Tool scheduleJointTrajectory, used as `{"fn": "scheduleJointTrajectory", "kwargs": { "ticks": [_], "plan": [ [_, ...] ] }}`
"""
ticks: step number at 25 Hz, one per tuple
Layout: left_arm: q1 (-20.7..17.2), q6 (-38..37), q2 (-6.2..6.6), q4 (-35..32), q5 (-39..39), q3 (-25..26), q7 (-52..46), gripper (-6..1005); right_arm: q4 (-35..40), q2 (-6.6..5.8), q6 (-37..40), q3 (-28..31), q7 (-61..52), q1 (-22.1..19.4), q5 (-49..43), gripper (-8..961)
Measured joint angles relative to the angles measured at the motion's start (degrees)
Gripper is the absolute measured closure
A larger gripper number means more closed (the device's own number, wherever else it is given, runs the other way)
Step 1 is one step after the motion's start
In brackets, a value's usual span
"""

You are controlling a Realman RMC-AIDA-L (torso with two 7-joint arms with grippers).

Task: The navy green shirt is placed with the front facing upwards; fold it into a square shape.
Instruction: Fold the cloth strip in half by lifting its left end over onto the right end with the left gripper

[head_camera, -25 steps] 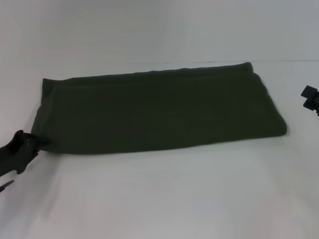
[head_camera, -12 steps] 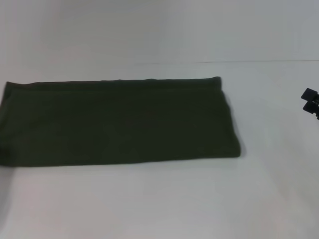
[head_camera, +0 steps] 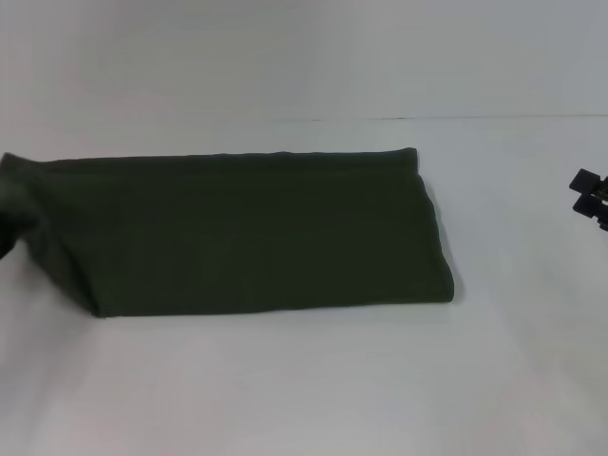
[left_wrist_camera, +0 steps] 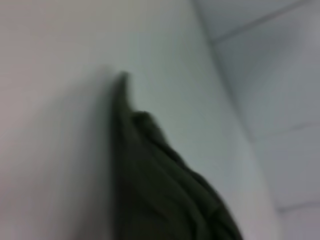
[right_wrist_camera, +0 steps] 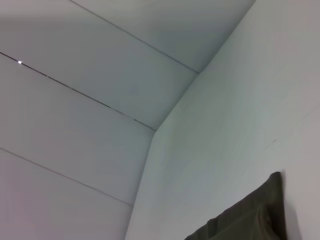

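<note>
Lifting the left end of the shirt (head_camera: pixel 256 233) is what we are seeing now: half a second ago that end lay flat as a long band running off the left edge, and now its near-left corner is peeling up off the table (head_camera: pixel 313 389) along a slanted line, with the cloth bunching toward the far left. We are judging this as the start of the crosswise fold, left end carried over to the right to turn the band into a square. Our left gripper's wrist camera is showing hanging folds of cloth, and the gripper is shut on the shirt's left corner. Our right gripper (head_camera: pixel 590 196) is waiting at the right edge, well apart from the shirt, and we cannot tell how far open it is.
</note>
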State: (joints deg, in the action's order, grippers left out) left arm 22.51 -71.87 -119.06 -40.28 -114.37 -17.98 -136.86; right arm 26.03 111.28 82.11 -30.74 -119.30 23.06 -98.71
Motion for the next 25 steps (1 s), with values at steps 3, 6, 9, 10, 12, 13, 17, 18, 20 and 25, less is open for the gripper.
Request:
{"fn": "scheduleJointTrajectory", "kwargs": {
  "ticks": [3,6,9,10,12,13,17,18,20,25],
  "plan": [
    [2.26,-5.14,0.13,-0.07,3.11,-0.20,0.33,994,-0.06,0.11,-0.01,-0.07,0.26,0.10,0.00,370],
    [6.30,-8.61,0.11,0.02,3.72,-0.60,0.27,994,-0.11,0.22,-0.05,0.01,0.38,0.24,0.00,370],
    [8.10,-9.80,-0.14,0.08,3.80,-0.86,0.26,993,-0.11,0.25,-0.06,0.03,0.39,0.38,0.00,370],
    [9.14,-10.43,-0.32,0.12,3.87,-1.01,0.27,993,-0.11,0.27,-0.05,0.03,0.39,0.39,0.00,370],
    [11.16,-11.26,-0.89,0.21,4.21,-2.13,0.31,993,-0.11,0.31,-0.06,0.05,0.40,0.43,0.01,370],
    [11.91,-11.47,-1.18,0.22,4.42,-2.96,0.33,993,-0.11,0.33,-0.05,0.04,0.41,0.47,0.00,370],
    [15.05,-10.22,-2.87,0.30,5.64,-8.01,1.11,993,-0.11,0.42,-0.05,-0.06,0.46,0.49,0.01,370],
    [16.06,-9.40,-3.43,0.32,5.78,-9.59,1.40,993,-0.11,0.47,-0.04,-0.08,0.46,0.49,0.01,370],
    [17.34,-7.68,-4.28,0.36,5.90,-11.99,1.79,993,-0.11,0.50,-0.04,-0.13,0.46,0.49,0.00,371],
    [20.99,1.00,-5.28,4.22,7.82,-20.73,4.48,993,-0.11,0.58,-0.01,-0.26,0.48,0.38,0.01,371]
  ]
}}
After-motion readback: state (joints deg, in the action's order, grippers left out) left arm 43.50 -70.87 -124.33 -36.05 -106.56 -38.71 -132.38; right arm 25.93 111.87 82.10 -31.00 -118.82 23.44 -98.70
